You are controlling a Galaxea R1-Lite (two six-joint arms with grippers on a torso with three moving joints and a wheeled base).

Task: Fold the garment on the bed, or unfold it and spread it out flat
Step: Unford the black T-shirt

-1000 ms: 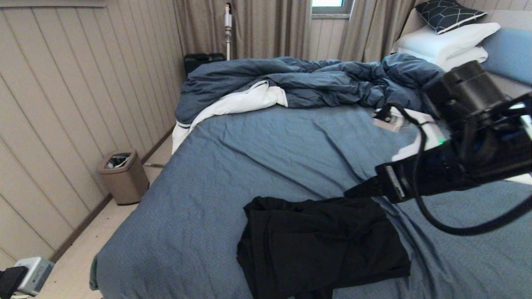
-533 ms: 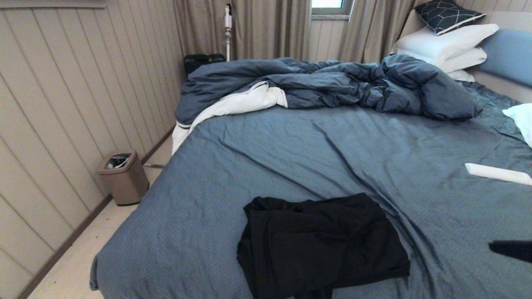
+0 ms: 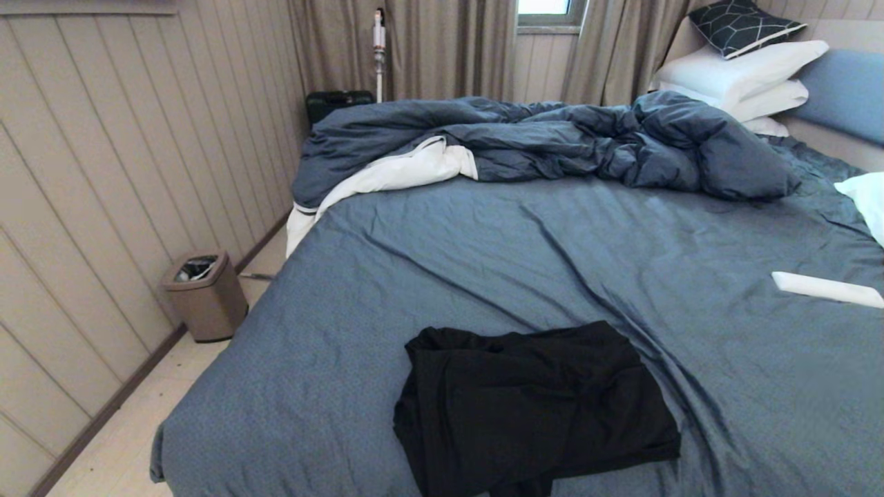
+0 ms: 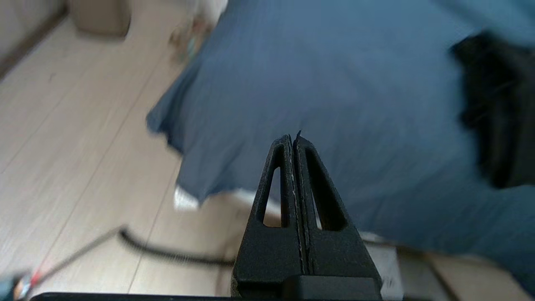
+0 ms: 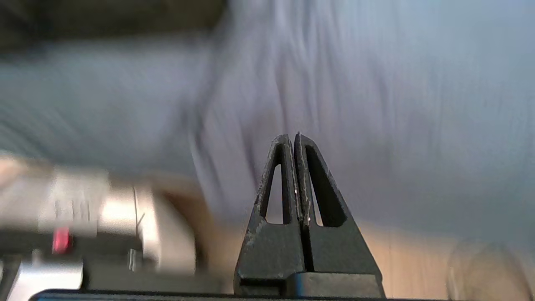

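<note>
The black garment (image 3: 532, 407) lies in a loosely folded heap on the slate-blue bed (image 3: 483, 262), near its front edge. No print shows on it. Neither arm appears in the head view. In the left wrist view my left gripper (image 4: 294, 137) is shut and empty, low beside the bed's front corner, with the garment (image 4: 497, 108) off to one side. In the right wrist view my right gripper (image 5: 291, 137) is shut and empty too, facing the bed's sheet (image 5: 376, 104) from near its edge.
A rumpled dark blue duvet (image 3: 539, 138) with white lining fills the far side of the bed. White pillows (image 3: 746, 72) are stacked at the back right. A flat white object (image 3: 825, 288) lies on the sheet at right. A tan bin (image 3: 204, 295) stands on the floor by the wall.
The right arm, which filled the right of the head view a second ago, has dropped out of it; half a second ago only its dark tip showed. The garment has not moved.
</note>
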